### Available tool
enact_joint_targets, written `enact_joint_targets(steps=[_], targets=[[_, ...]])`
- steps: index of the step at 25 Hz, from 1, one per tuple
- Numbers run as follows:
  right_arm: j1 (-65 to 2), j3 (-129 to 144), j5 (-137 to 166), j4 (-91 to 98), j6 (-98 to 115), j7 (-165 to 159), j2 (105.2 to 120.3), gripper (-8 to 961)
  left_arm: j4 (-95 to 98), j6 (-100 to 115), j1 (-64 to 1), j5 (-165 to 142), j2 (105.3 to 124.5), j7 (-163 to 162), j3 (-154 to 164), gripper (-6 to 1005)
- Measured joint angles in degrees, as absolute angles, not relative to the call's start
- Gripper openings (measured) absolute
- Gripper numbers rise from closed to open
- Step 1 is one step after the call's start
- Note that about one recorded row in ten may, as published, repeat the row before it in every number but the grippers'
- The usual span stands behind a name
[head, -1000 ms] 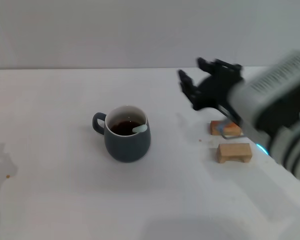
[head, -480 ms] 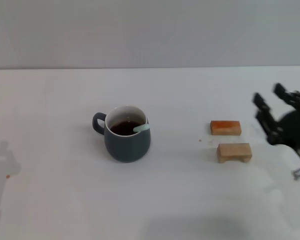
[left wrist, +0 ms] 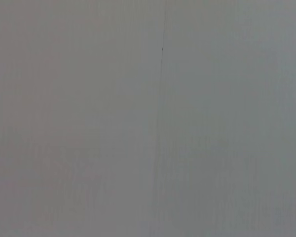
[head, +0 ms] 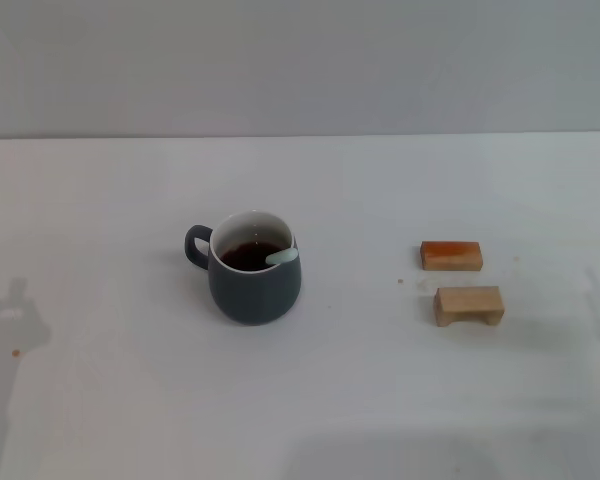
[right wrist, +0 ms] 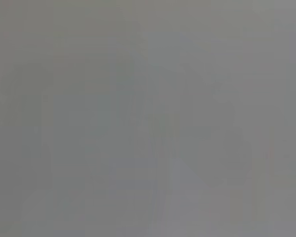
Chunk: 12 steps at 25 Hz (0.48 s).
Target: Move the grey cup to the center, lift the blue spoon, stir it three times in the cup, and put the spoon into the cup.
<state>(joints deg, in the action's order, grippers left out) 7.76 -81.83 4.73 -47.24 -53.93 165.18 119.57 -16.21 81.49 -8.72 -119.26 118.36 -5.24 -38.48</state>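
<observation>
Spoon seated in cup, grippers out of frame.
The grey cup is set upright near the middle of the white table, handle to the robot's left, dark liquid inside. The blue spoon is leaned on the rim, only its pale handle end seen. Two wooden blocks are placed close together to the right. Gripper opening cannot be told: neither is seen in any view.

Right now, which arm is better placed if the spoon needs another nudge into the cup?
Probably neither. No gripper shows in any view. The blue spoon already rests in the grey cup, handle tip on the rim toward the robot's right, so the right arm would likely suit slightly better.
</observation>
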Motion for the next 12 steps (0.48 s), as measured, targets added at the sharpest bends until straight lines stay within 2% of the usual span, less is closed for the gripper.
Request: enact_joint_targets(steps=[12], targets=[[6.8, -83.1, 4.6, -45.5, -56.9, 165.2, 119.57, 427, -15.9, 81.3, -9.2, -119.2, 118.49, -5.2, -38.4, -2]])
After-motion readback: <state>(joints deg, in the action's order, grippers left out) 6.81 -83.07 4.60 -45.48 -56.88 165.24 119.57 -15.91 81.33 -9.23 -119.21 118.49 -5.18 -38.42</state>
